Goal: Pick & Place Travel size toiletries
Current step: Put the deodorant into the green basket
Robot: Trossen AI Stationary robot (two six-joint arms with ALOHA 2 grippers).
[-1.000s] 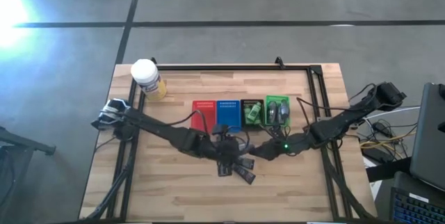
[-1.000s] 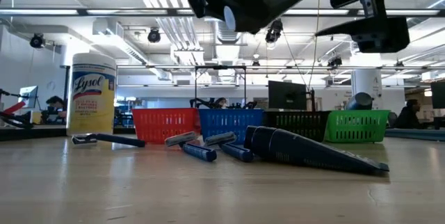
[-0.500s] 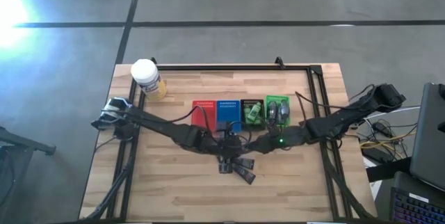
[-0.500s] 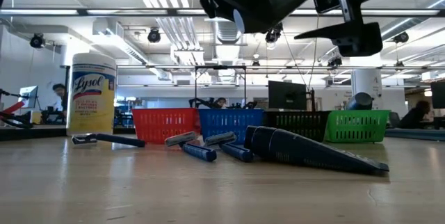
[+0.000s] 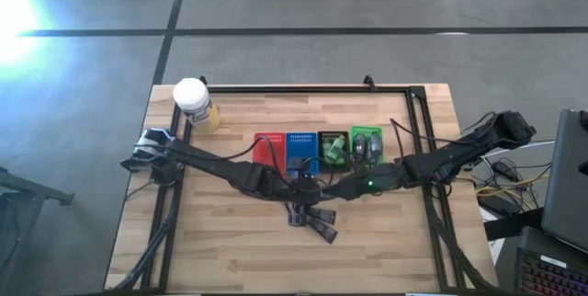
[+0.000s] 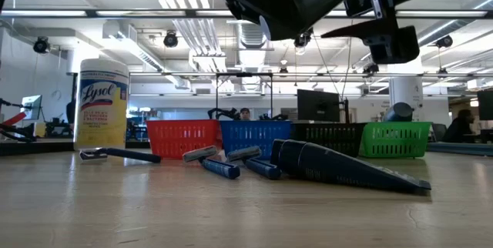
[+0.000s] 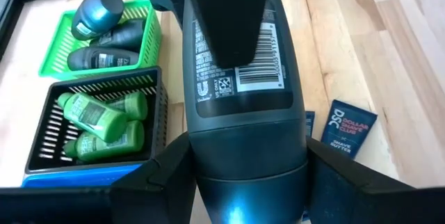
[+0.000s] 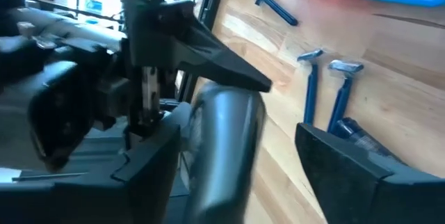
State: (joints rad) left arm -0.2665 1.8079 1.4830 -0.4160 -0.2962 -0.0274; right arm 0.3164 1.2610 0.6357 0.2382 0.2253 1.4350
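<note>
The grey tube [image 7: 240,78] is off the table, wedged label-up between the two fingers of the left claw [image 7: 240,182], which touch it on both sides and appear to be carrying it. The right claw [image 8: 254,161] has its fingers spread wide on either side of the same tube, with a gap showing at one finger, so it does not look to have gripped. Both claws meet above the middle of the table, just in front of the row of baskets. This looks like a hand-over from the left arm to the right.

Beyond the left claw's tips sits the green basket [image 7: 154,36], which holds similar grey tubes, and beside it the black basket [image 7: 156,95] with green tubes. Blue razors [image 8: 311,78] and a dark packet [image 7: 345,126] lie on the table below the claws.

The next move probably calls for the right claw to close firmly on the tube before the left lets go, then carry it to the green basket.
</note>
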